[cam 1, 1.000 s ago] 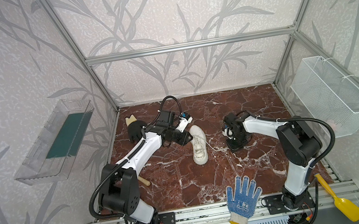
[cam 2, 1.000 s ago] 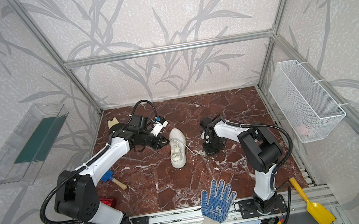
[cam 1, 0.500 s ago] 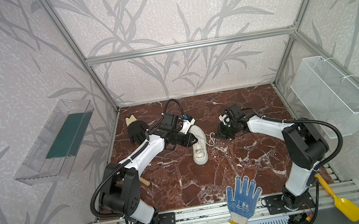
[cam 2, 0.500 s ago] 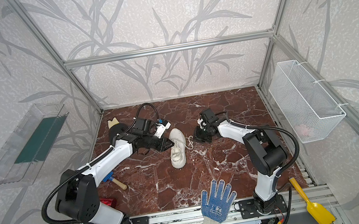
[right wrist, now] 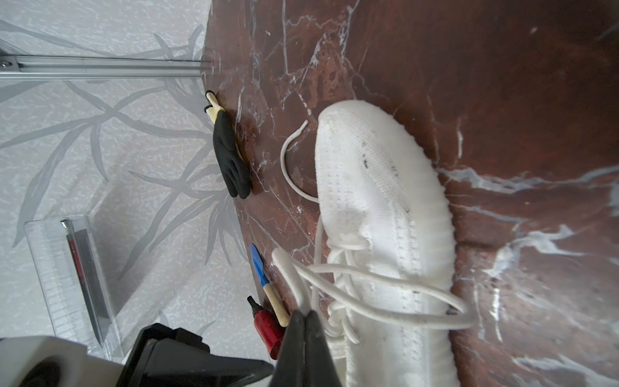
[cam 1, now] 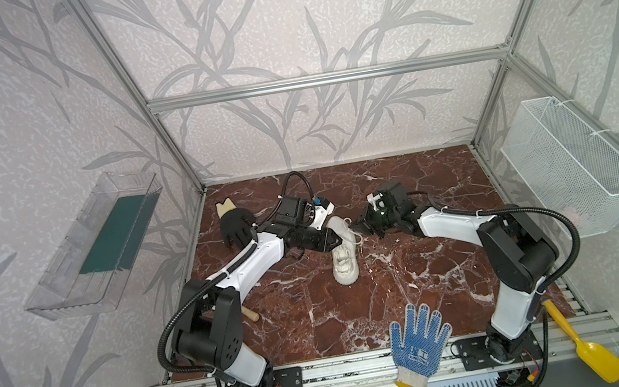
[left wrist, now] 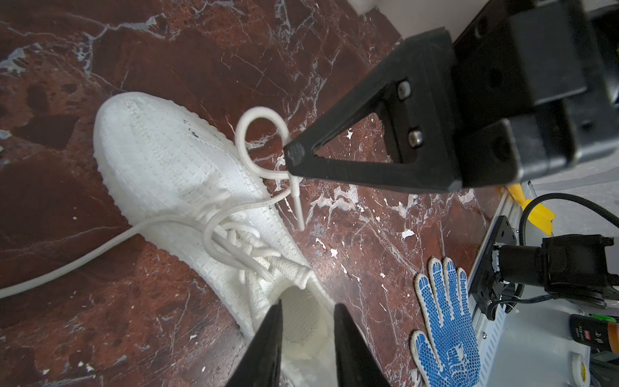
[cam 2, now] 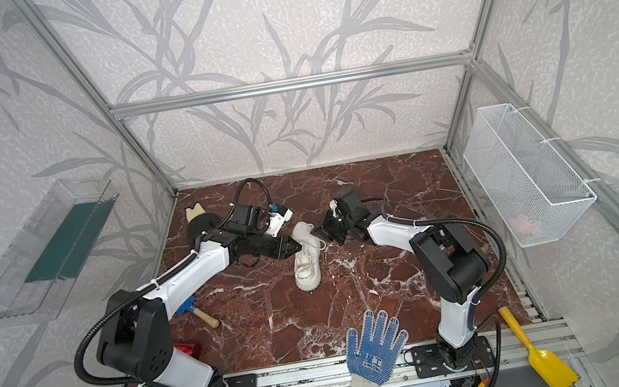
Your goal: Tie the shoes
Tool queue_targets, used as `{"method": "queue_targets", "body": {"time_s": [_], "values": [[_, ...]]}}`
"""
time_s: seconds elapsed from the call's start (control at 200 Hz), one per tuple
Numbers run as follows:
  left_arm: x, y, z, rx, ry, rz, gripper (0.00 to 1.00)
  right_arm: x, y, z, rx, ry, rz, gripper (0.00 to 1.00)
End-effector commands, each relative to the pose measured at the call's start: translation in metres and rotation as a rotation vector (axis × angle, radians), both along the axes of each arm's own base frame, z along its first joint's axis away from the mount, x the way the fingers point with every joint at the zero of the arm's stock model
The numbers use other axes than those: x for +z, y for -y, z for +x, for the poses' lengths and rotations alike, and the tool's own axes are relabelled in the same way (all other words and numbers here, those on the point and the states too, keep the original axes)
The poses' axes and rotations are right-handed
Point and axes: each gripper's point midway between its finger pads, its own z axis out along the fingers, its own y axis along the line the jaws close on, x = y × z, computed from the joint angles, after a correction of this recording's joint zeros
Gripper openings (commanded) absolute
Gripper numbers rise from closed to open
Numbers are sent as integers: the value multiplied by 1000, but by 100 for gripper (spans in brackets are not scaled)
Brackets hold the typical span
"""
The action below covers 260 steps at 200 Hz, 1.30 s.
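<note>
The off-white sneaker (cam 1: 345, 258) is sitting sole-down on the red marble tabletop (cam 1: 416, 270). The right gripper (right wrist: 304, 318) is hovering just beside the sneaker's lacing, clamping tight on a loop of white lace (left wrist: 249, 134) and holding it out to the side of the upper. The left gripper (left wrist: 308, 303) is hanging over the sneaker's heel opening, jaws standing narrowly apart; I cannot tell whether they are pinching anything. A blue dotted glove (cam 1: 420, 345) is lying well beyond the sneaker's heel.
</note>
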Motion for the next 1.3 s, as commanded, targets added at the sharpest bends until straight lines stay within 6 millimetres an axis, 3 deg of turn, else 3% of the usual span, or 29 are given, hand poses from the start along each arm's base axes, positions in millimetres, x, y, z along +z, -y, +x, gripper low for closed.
{"method": "queue_targets", "body": {"time_s": [0.0,0.52,0.92,1.295], "values": [[0,2,1,24,-16,-44,29,-11,-4,5,-46,-16,21,0],[-7,-7,6,110,-34,-76,30,-37,-5,-1,-73,-52,-7,0],[-11,-12,7,131,-38,-70,34,-37,-25,-3,-15,-59,44,0],[-13,-13,5,132,-41,-67,37,-30,-30,-4,-1,-50,91,0]]}}
